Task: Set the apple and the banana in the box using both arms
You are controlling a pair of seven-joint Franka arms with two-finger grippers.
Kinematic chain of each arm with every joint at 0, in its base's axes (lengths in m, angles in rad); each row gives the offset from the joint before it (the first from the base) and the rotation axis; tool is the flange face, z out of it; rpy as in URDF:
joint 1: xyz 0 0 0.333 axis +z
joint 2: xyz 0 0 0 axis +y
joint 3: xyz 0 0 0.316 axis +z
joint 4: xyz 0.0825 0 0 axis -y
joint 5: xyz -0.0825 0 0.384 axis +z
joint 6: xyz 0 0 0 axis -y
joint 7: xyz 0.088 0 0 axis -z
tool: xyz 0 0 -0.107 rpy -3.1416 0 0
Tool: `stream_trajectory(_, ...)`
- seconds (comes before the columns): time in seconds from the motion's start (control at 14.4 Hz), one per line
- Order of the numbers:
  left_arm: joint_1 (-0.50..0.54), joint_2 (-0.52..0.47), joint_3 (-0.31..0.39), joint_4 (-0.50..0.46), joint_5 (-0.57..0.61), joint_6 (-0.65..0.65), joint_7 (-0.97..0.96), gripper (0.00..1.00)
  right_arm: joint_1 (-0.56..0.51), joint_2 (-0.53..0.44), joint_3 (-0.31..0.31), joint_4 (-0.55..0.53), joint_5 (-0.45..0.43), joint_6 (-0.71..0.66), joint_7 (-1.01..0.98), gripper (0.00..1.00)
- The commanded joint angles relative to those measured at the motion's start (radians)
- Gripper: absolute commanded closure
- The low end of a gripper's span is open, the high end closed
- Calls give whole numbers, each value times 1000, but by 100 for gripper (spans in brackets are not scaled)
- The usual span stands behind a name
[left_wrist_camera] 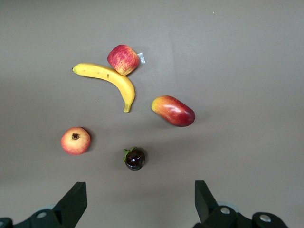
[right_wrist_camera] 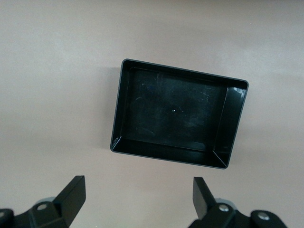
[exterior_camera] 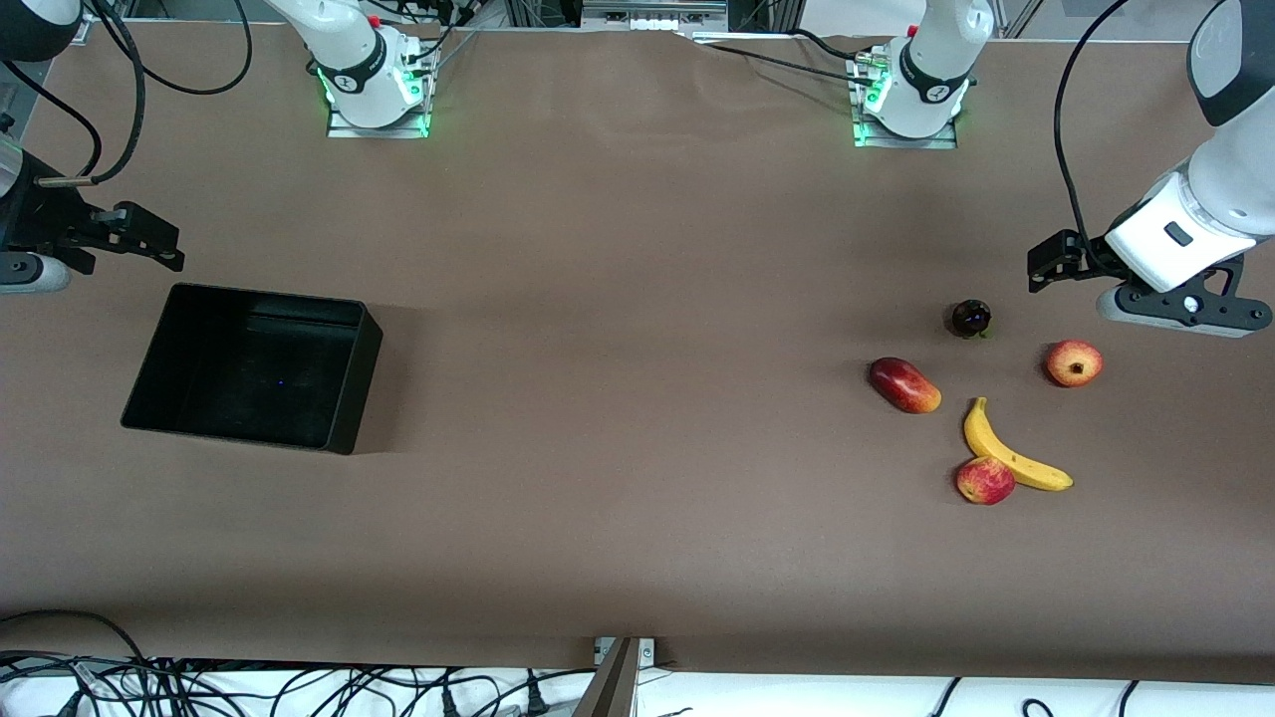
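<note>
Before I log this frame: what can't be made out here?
- Left end effector: the left wrist view's edge cuts off all but the fingertips.
- Right end effector: the front view's edge cuts off its arm.
- Apple and banana: touching or just apart cannot be told.
- Small dark fruit: too small to identify.
- Box: dark, glossy inside; nothing visible in it.

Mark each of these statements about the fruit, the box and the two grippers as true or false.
1. The box holds no fruit. True.
2. The banana touches the streaked apple. True.
3. The left gripper grips the banana. False: it is open, holding nothing, in the air near the fruit.
4. The right gripper is open, up by the box. True.
5. The dark round fruit lies nearest the front camera. False: the streaked apple does.
</note>
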Motion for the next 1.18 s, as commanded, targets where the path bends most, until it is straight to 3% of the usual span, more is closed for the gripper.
stream_trajectory(0.0, 2, 7, -3, 27, 13, -26, 13, 0, 8, -17, -1, -13, -14, 7, -11, 0)
stream_trajectory(0.84, 6, 13, -1, 27, 12, -26, -11, 0, 8, -14, -4, -15, -13, 10, -11, 0)
stream_trajectory(1.11, 5, 39, 0, 26, 13, -128, -22, 0, 8, -14, -4, -15, -13, 8, -11, 0)
